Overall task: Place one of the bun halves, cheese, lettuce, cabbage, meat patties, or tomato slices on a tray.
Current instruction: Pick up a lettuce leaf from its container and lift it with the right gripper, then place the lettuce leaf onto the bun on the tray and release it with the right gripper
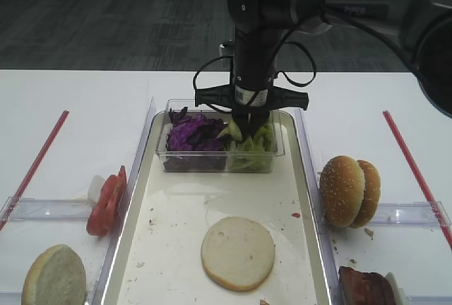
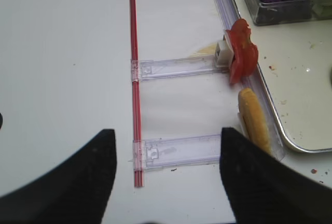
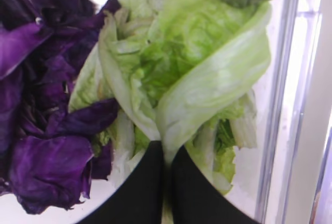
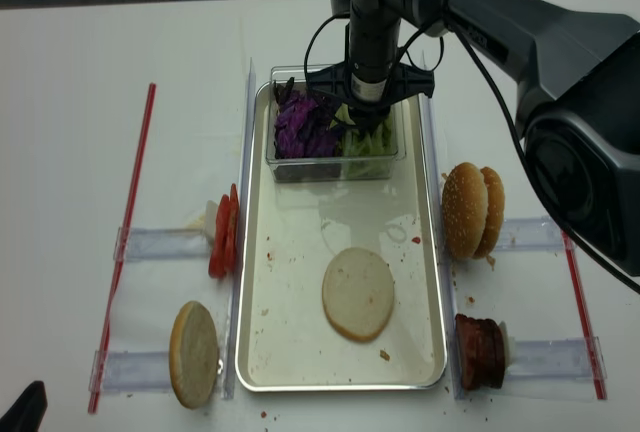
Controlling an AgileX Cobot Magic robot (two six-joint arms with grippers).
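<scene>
My right gripper (image 1: pixel 244 130) reaches down into the clear tub and is shut on a pale green lettuce (image 3: pixel 207 84) leaf, which is pinched between the black fingertips (image 3: pixel 150 182). Purple cabbage (image 3: pixel 46 105) fills the tub's left side. The tray (image 1: pixel 176 206) holds one cut-face-up bun half (image 1: pixel 237 253). Other bun halves stand on the right (image 1: pixel 348 190) and lower left (image 1: pixel 54 275). Tomato slices (image 1: pixel 107 201) stand left of the tray, and a meat patty (image 1: pixel 364 287) sits lower right. My left gripper (image 2: pixel 168 146) hangs open over bare table. Cheese is out of view.
The clear tub (image 1: pixel 219 162) sits at the tray's far end. Red strips (image 1: pixel 37 164) (image 1: pixel 413 171) and clear plastic holders (image 2: pixel 176 68) lie on the white table either side of the tray. Crumbs speckle the tray floor.
</scene>
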